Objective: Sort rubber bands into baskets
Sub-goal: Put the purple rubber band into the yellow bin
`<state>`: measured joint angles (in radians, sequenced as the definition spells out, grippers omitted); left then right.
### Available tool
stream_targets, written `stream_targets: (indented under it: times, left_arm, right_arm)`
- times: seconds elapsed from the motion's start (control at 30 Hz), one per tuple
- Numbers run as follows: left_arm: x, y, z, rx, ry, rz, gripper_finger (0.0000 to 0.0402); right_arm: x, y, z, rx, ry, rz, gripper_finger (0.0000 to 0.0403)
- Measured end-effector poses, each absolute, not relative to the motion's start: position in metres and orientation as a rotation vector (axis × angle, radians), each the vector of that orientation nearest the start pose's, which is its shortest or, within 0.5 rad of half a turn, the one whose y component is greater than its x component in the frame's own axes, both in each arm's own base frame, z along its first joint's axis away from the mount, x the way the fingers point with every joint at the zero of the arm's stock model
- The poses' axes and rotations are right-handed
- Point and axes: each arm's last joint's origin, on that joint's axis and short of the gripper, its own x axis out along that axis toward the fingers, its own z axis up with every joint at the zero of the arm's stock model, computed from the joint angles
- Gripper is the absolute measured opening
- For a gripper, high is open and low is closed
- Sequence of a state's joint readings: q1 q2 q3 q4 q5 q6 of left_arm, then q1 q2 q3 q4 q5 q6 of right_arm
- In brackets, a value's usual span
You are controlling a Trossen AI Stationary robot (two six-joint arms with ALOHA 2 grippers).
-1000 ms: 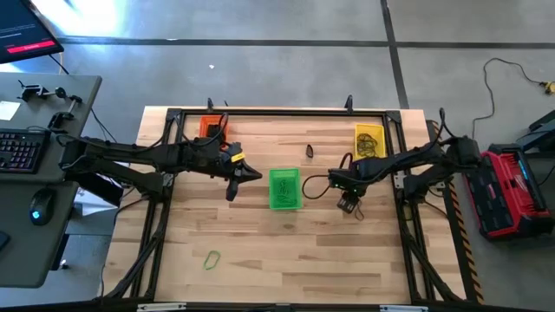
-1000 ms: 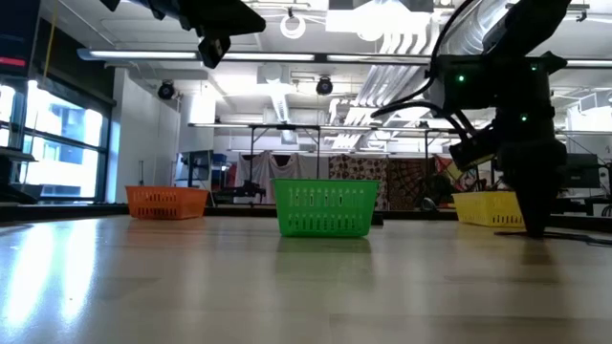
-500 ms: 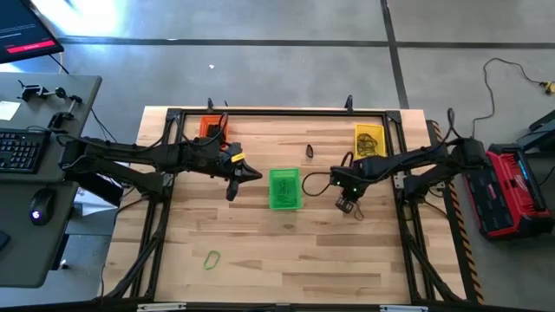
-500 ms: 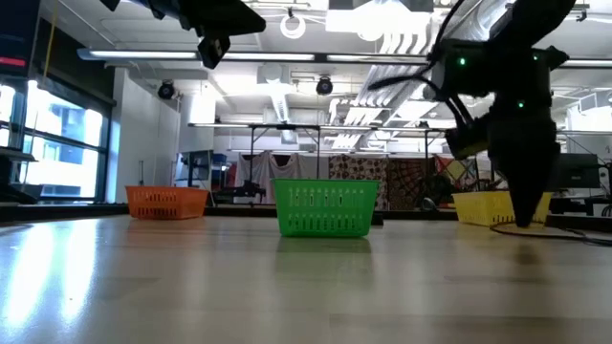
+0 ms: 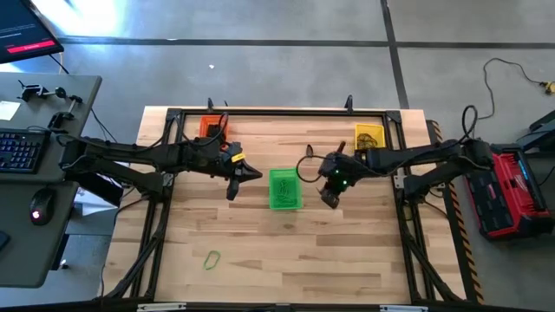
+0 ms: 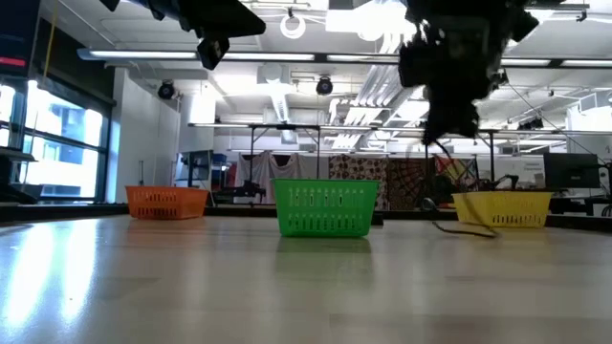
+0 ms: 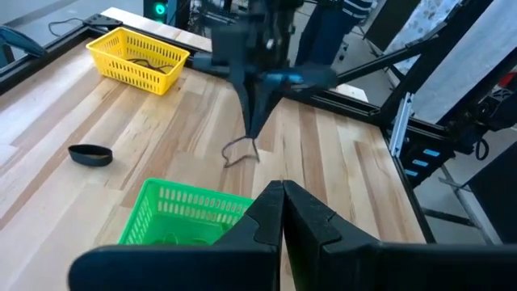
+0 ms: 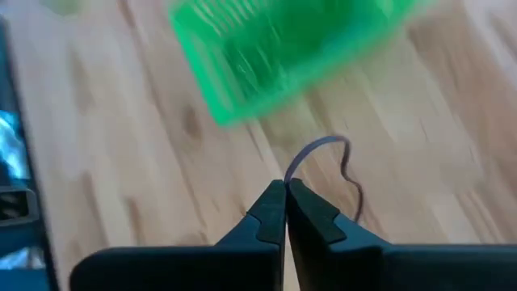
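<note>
Three baskets stand on the wooden table: orange (image 5: 211, 127) at the far left, green (image 5: 284, 189) in the middle, yellow (image 5: 368, 139) at the far right. My right gripper (image 5: 330, 200) hangs just right of the green basket, shut on a thin dark rubber band (image 8: 331, 153). My left gripper (image 5: 232, 192) hovers shut and empty left of the green basket. A black band bundle (image 5: 310, 150) lies on the table behind the green basket. One green band (image 5: 212, 258) lies near the front left. My right gripper pinches the dark rubber band between its two fingertips at one spot of the loop (image 8: 292, 175). The fingers point down from above. The rest of the band (image 7: 240, 152) hangs slack below them, clear of the table.
Bands lie inside the green basket (image 7: 174, 222) and the yellow one (image 7: 139, 58). The black frame rail (image 5: 277, 112) runs along the table's far edge. A desk with a keyboard (image 5: 19, 149) stands left of the table. Bare wood (image 5: 303, 260) stretches across the near half.
My right gripper has risen from the table top, where its fingers stood a second ago, and gone toward the table's left edge, closer to the green basket. The dark band now hangs from its tips. My left arm has kept still.
</note>
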<state>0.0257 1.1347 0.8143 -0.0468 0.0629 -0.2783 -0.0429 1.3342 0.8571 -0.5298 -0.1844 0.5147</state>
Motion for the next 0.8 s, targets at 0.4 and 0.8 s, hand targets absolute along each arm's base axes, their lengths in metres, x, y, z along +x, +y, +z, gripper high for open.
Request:
stream_targets:
  times: [0.4,0.8]
  left_arm:
    - [0.253,0.007,0.283,-0.278,0.382,0.09,0.0005]
    - [0.295,0.011,0.261,-0.349,0.271,0.136,0.0104]
  right_arm:
    - [0.284,-0.007,0.281,0.5,0.701,-0.018,0.0]
    - [0.295,-0.007,0.322,0.402,0.508,0.05,0.0]
